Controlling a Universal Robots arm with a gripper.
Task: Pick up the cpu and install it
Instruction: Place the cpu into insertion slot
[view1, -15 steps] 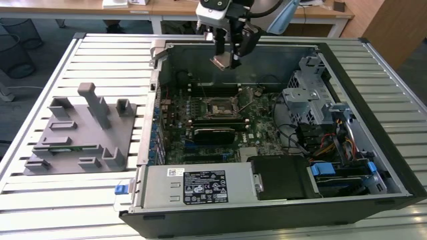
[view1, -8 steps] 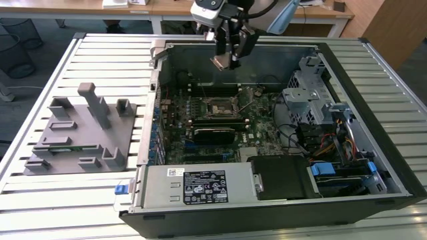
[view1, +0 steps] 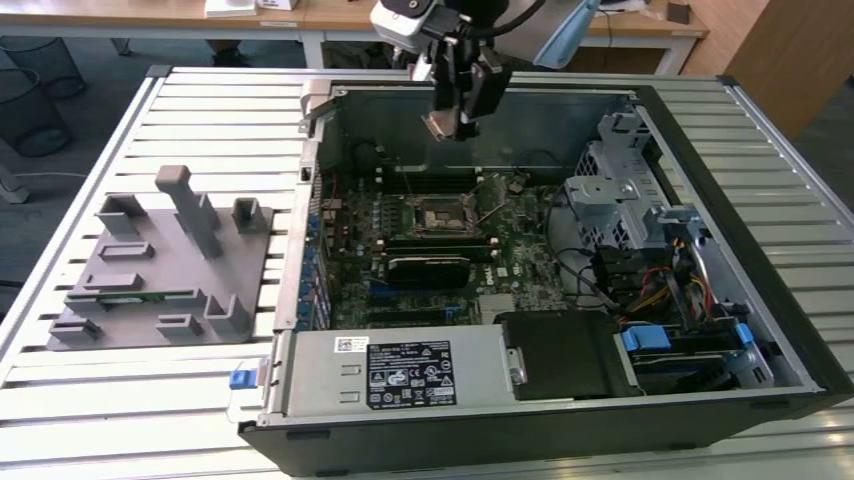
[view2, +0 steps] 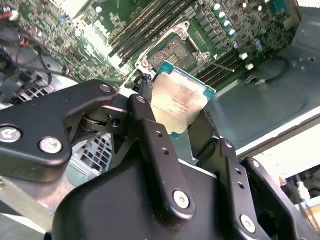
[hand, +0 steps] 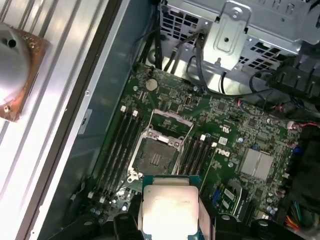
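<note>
Claw (view1: 459, 128) grips cpu (view1: 438, 122) above open case (view1: 534, 440).

Exterior view: mounted high and off the arm, looking steeply down on the whole open computer case (view1: 534, 430) and the slatted table (view1: 200, 110). Both wrist views: close above the motherboard (hand: 225, 120), facing down into the case. They share the socket (hand: 157, 157) and the cpu (view2: 180, 102) clamped in the gripper (view2: 175, 120).

Hidden behind the fingers (view2: 152, 145) of the claw (view2: 175, 117) in the second wrist view: lower corner of the cpu (view2: 182, 97). Cut off at the edge of the first wrist view: one side of the cpu (hand: 169, 210). Blurred beyond reading: print on its plate. Cut off at the exterior view's upper edge: arm (view1: 554, 30). Too small to tell there: cpu face.
</note>
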